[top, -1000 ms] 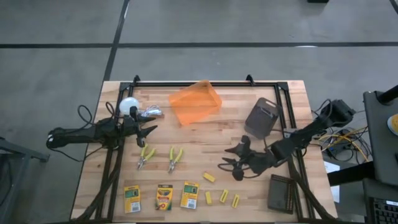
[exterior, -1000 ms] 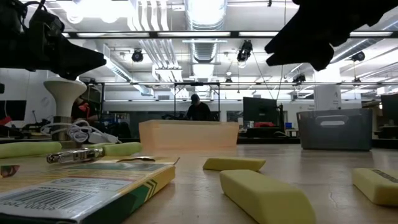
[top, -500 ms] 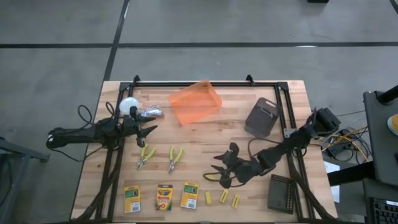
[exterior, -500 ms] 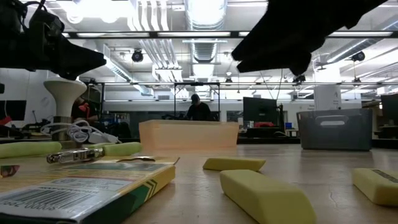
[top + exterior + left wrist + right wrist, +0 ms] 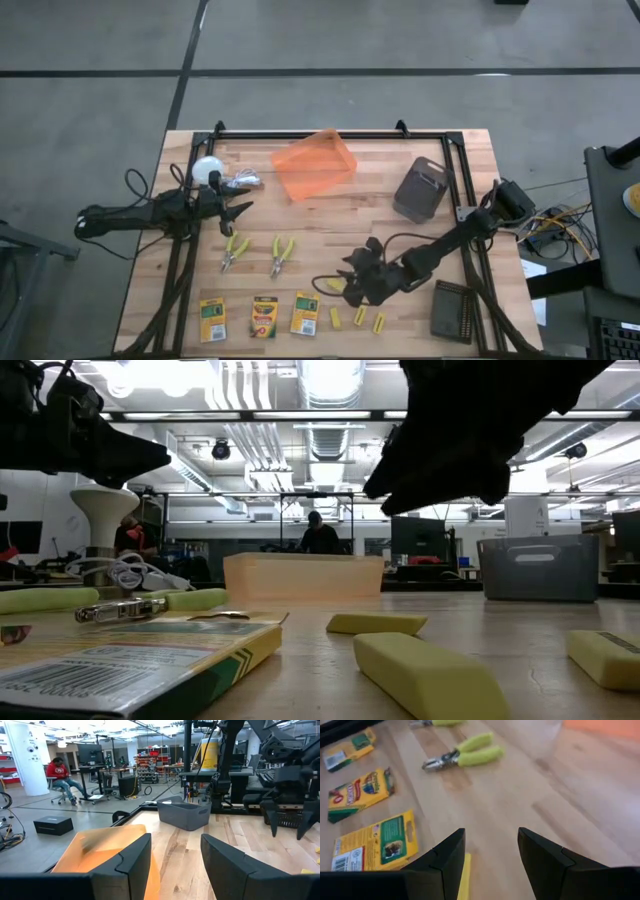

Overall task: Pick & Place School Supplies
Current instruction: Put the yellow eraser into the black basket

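Three yellow-and-green crayon boxes (image 5: 212,318) (image 5: 264,317) (image 5: 304,312) lie flat in a row near the table's near edge. Two yellow-handled pliers (image 5: 234,250) (image 5: 281,254) lie flat behind them. Three yellow blocks (image 5: 335,318) (image 5: 359,316) (image 5: 379,322) lie right of the boxes. One more block (image 5: 329,286) (image 5: 464,875) lies under my right gripper (image 5: 337,285) (image 5: 487,865), which is open and hovers above the table (image 5: 450,450). My left gripper (image 5: 240,210) (image 5: 175,865) is open and empty at the left, clear of the table.
A translucent orange bin (image 5: 315,165) stands at the far middle, with a grey bin (image 5: 420,188) to its right. A white ball with a cable (image 5: 207,170) is at the far left. A dark ribbed block (image 5: 455,310) lies near the right front corner.
My right gripper has gone toward the table's left and near edges and down, from the bare wood right of the pliers to above the lone yellow block. It has stayed open. The things on the table have not moved.
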Controlling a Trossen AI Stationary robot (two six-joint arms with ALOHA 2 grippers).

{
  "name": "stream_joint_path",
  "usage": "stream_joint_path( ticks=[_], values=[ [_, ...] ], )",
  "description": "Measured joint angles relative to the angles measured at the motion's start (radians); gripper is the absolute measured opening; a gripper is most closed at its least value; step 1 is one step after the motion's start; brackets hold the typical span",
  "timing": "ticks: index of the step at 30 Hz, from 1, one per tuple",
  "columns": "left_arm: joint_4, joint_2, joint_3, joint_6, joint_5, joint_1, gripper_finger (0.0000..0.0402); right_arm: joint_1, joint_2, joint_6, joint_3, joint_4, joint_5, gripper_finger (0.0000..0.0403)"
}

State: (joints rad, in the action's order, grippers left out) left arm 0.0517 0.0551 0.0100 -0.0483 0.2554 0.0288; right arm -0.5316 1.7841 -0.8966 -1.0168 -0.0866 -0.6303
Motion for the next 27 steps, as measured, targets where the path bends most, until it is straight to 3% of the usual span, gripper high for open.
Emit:
stream_joint_path(
  ticks=[11, 22, 27],
  values=[
    [0.000, 0.000, 0.000, 0.000, 0.000, 0.000, 0.0179, -0.004, 0.012, 0.010, 0.009, -0.073, 0.183, 0.0178],
    [0.000, 0.000, 0.000, 0.000, 0.000, 0.000, 0.0179, -0.038, 0.079, 0.317, 0.003, -0.050, 0.183, 0.0178],
    [0.000, 0.000, 0.000, 0.000, 0.001, 0.000, 0.0179, -0.058, 0.078, 0.325, -0.012, -0.029, 0.157, 0.0178]
  ],
)
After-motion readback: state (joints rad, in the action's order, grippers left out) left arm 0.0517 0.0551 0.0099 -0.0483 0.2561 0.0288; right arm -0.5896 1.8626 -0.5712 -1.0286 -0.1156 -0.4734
